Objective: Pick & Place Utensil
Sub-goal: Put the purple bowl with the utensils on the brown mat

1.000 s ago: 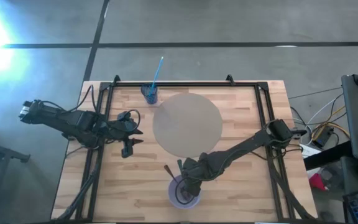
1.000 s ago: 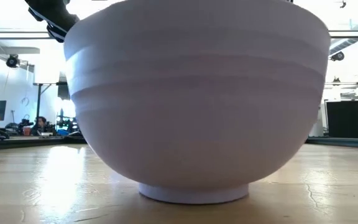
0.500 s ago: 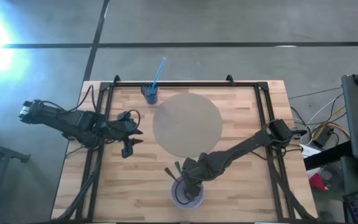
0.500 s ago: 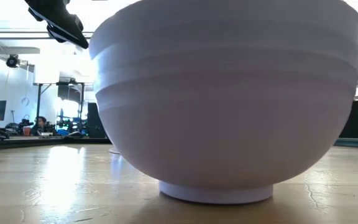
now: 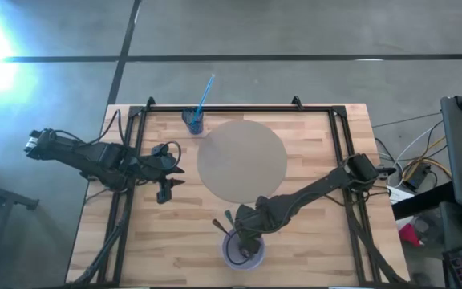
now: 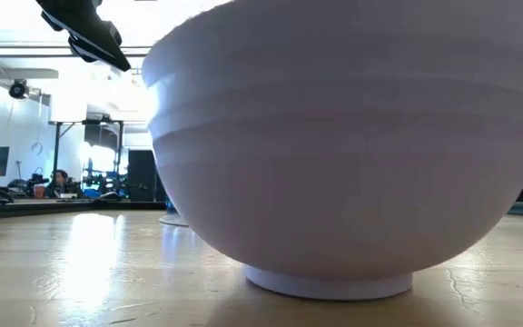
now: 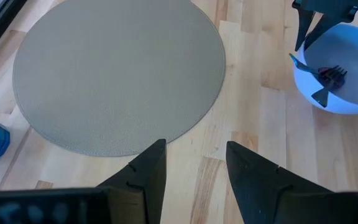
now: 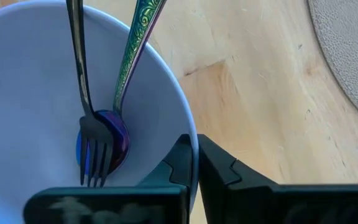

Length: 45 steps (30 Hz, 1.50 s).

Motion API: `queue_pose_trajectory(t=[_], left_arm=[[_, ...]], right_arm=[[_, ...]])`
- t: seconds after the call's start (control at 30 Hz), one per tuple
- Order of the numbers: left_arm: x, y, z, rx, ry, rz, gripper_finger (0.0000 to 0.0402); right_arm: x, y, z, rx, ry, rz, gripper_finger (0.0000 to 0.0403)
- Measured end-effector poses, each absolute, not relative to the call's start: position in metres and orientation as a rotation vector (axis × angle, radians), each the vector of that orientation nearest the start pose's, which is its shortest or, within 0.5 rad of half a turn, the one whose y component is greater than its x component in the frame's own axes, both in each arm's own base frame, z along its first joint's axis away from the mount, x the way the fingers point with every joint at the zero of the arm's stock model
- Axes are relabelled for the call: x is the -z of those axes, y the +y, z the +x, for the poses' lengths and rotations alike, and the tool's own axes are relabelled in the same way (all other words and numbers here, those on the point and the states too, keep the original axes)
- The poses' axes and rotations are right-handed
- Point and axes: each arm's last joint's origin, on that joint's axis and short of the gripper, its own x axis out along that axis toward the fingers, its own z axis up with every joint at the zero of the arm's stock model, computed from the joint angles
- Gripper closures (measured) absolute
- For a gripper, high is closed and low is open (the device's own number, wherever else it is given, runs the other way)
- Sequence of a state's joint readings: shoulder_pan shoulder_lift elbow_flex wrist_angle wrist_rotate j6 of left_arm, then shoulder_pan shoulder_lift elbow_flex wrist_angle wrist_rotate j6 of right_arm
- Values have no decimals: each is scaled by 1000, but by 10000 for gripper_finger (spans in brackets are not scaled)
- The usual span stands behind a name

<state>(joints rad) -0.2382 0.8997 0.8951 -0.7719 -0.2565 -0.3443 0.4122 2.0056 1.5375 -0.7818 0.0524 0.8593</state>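
Note:
A pale lavender bowl [image 5: 242, 251] stands on its foot near the table's front edge and fills the low view [image 6: 352, 154]. Inside it lie a dark fork [image 8: 82, 93] and an iridescent spoon [image 8: 132, 56]; their handles lean on the far-left rim and stick out over it. My right gripper [image 8: 194, 146] is shut on the bowl's rim. At the table's left, my left gripper [image 7: 194, 155] hangs open above the wood with nothing between its fingers. It points toward a round grey mat [image 5: 241, 160]. My right gripper pinches the bowl's rim [image 8: 186, 121] on its far side, one finger inside the bowl and one outside. The fingers come slanting down from the table's far right. The bowl rests on its foot [image 6: 330, 282] on the table.
A blue cup [image 5: 192, 120] holding a blue straw stands at the far edge, left of the mat. A black frame [image 5: 239, 107] runs around the tabletop. Bare wood lies to the left and right of the bowl.
The bowl has slid a little along the table toward its right and near edges, staying upright on its foot with the fork and spoon inside. My right gripper has closed on the rim.

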Motion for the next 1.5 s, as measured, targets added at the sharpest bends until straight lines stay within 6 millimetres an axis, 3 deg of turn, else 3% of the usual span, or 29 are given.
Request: queue_pose_trajectory(t=[0.33, 0.7, 1.0, 1.5], left_arm=[[-302, -33, 166, -146, 739, -137, 243], [-302, -33, 166, -147, 745, -136, 243], [-302, -33, 166, -147, 745, -136, 243], [-302, -33, 166, -147, 745, -135, 243]], right_arm=[[-210, 160, 372, 193, 1219, 444, 394], [-235, 133, 371, 185, 1167, 415, 394], [-251, 93, 374, 215, 1132, 375, 394], [-249, 4, 383, 242, 1163, 329, 394]])
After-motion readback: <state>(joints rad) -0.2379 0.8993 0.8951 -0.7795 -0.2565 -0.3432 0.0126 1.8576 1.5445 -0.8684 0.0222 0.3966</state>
